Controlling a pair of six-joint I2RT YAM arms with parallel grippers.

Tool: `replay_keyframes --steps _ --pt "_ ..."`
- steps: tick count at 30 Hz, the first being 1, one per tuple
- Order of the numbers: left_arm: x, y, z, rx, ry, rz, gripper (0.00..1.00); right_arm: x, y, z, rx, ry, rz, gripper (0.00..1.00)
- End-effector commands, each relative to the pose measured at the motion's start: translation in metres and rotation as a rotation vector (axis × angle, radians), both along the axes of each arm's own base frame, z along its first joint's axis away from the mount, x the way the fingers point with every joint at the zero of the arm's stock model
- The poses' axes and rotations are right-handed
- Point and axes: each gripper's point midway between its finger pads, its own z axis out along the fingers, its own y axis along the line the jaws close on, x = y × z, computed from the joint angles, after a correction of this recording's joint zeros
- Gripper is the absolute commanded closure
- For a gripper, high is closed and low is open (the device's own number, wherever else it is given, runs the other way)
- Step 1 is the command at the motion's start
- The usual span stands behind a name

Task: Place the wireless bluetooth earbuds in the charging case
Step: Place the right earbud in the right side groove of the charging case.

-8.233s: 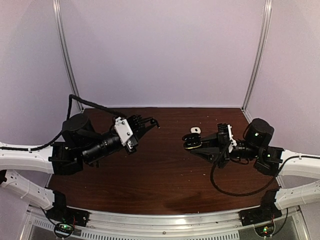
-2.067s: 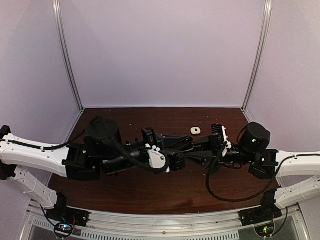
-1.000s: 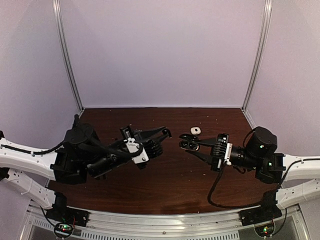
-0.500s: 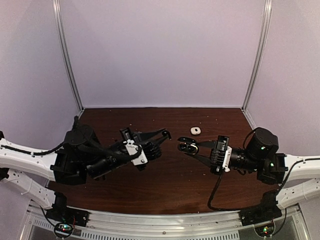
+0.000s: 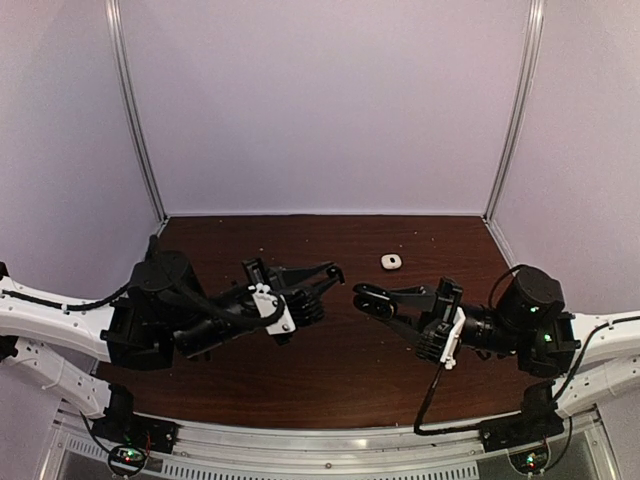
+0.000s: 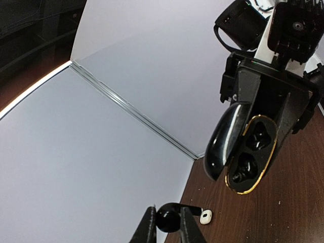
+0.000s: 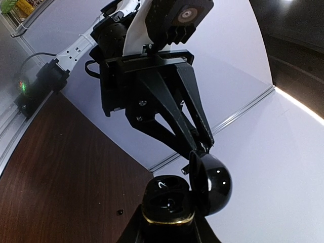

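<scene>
The left gripper [image 5: 330,274] is held above the table [image 5: 300,370], left of centre. From the left wrist its fingers [image 6: 148,228] are seen closed on a small round black earbud [image 6: 167,219]. Facing it from the right, the right gripper [image 5: 378,302] is clamped on the black case [image 5: 362,295]. The case is carried in the air with its lid [image 6: 223,142] swung open and its gold-rimmed face turned towards the left gripper. Two dark wells are shown inside the case; whether either is filled cannot be told. A small gap is left between the black earbud and the case, so the two are near but apart. In the right wrist view the left fingertips are seen drawn to a point just above the open lid. A white earbud [image 5: 391,261] is lying on the table behind the two grippers, apart from both and nearer the back wall. It is also seen in the left wrist view, low down and just right of the black earbud.
</scene>
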Motion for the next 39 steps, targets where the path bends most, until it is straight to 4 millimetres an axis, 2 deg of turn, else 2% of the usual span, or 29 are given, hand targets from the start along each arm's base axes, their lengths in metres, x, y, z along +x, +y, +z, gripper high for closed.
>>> replay_keyframes --steps 1,5,8,12,16,20,31,39 --pt "0.0 0.002 0.016 -0.043 -0.012 0.0 0.85 0.003 -0.007 0.013 0.05 -0.061 -0.061 1.0" --pt "0.001 0.003 0.018 -0.052 -0.01 0.01 0.85 0.009 -0.011 0.025 0.145 0.067 -0.074 1.0" --pt "0.002 0.004 0.024 -0.07 -0.006 0.017 0.85 0.021 -0.015 0.028 0.247 0.253 -0.075 1.0" --pt "0.003 0.002 0.028 -0.078 -0.003 0.018 0.85 0.035 -0.012 0.023 0.313 0.468 -0.059 1.0" --pt "-0.001 -0.004 0.032 -0.075 -0.014 0.008 0.85 0.038 -0.005 0.016 0.332 0.581 -0.023 1.0" --pt "-0.004 -0.011 0.036 -0.07 -0.026 -0.003 0.85 0.038 0.0 0.008 0.334 0.635 0.005 1.0" --pt "-0.007 -0.032 0.024 0.005 -0.06 -0.01 0.85 0.024 0.011 0.011 0.311 0.654 0.103 1.0" --pt "-0.007 -0.036 0.018 0.028 -0.07 -0.007 0.85 0.021 0.013 0.012 0.309 0.673 0.134 1.0"
